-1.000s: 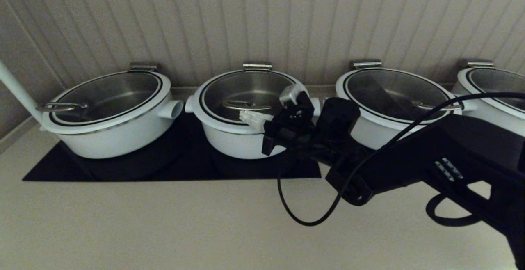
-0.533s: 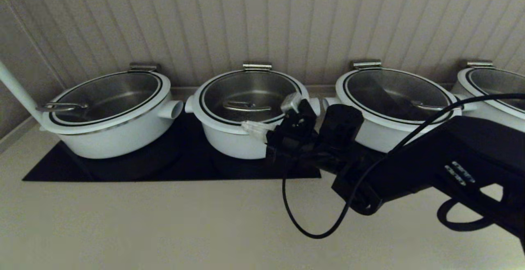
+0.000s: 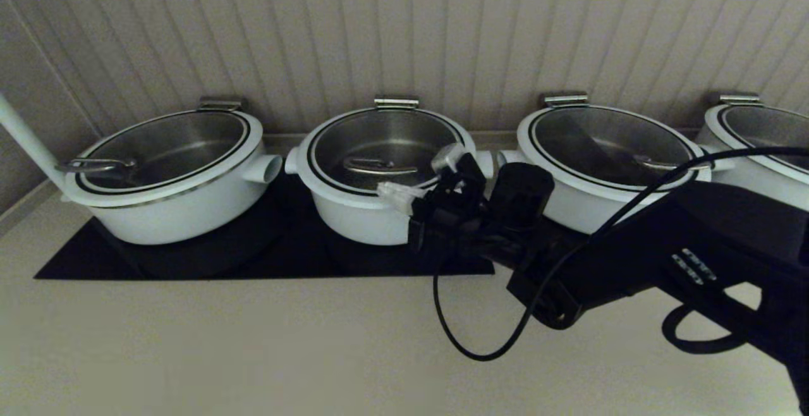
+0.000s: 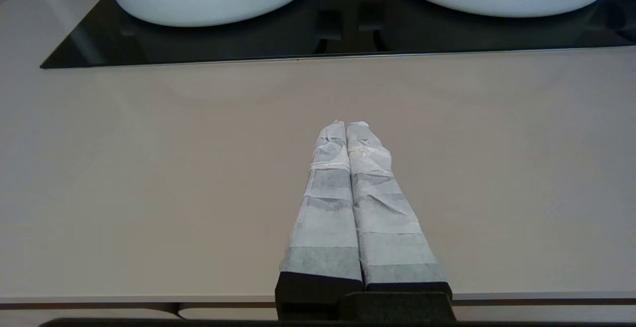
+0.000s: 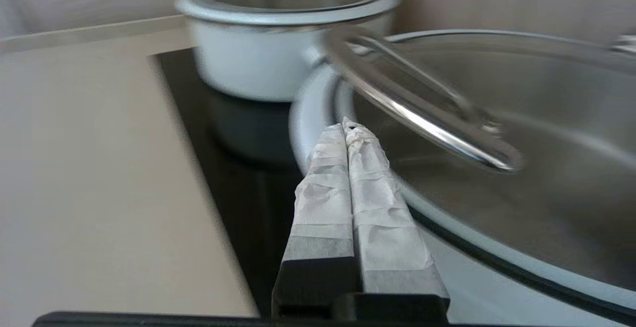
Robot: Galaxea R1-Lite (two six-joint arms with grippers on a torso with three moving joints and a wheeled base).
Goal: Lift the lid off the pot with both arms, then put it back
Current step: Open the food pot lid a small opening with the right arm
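The pot [image 3: 354, 220], small and deep with stubby white handles, stands second from the left on the black hob [image 3: 189, 258]. The glass lid [image 3: 379, 138] sits on it, with its curved steel handle [image 3: 379, 165] at the centre. My right gripper [image 3: 387, 189] is shut and empty at the pot's front right rim, its fingertips just over the lid's edge and short of the handle. In the right wrist view the gripper [image 5: 348, 125] lies beside the lid [image 5: 521, 133] and handle [image 5: 422, 118]. My left gripper [image 4: 346, 125] is shut and empty, low over the bare counter in front of the hob.
A wider white pot [image 3: 170, 176] stands to the left, and two more [image 3: 607, 150] [image 3: 765, 144] stand to the right, all lidded. A white pole [image 3: 25, 138] rises at the far left. A loose black cable [image 3: 480, 315] hangs from my right arm over the beige counter [image 3: 221, 340].
My right gripper has sunk a little from over the lid toward the pot's front rim and shifted slightly right, staying shut. The lid and the pots have not moved.
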